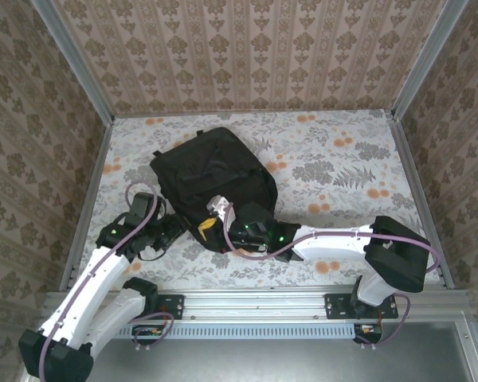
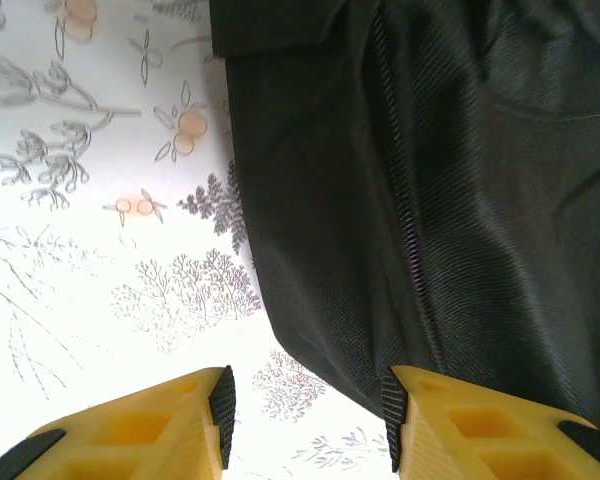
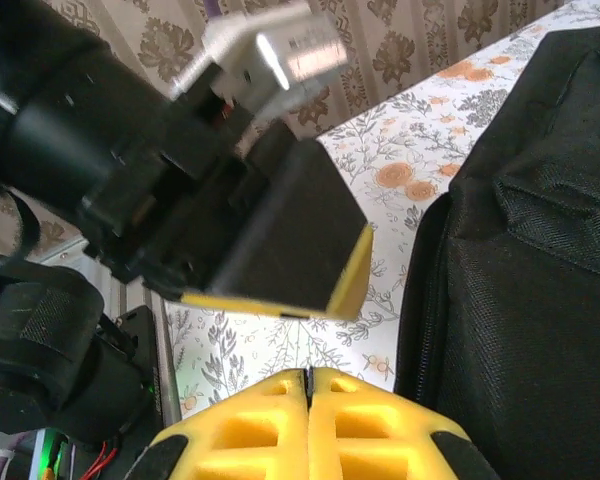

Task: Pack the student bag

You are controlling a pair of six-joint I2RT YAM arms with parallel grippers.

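Note:
The student bag (image 1: 215, 179), a large black fabric backpack, lies flat on the floral table left of centre. My left gripper (image 1: 179, 231) is at its near edge. In the left wrist view this gripper (image 2: 305, 385) stands open, and the bag's (image 2: 430, 180) lower edge runs down to the right pad (image 2: 393, 405), with bare table showing in the gap. My right gripper (image 1: 229, 239) reaches in from the right beside it. Its yellow fingers (image 3: 280, 420) are shut together on nothing, next to the bag's zippered side (image 3: 520, 250), with the left gripper's finger (image 3: 352, 272) just ahead.
The floral tablecloth (image 1: 342, 175) has free room to the right of the bag. Aluminium rails (image 1: 92, 199) and wallpapered walls (image 1: 255, 48) close in the table on three sides. Both arms cross low along the near edge (image 1: 247, 274).

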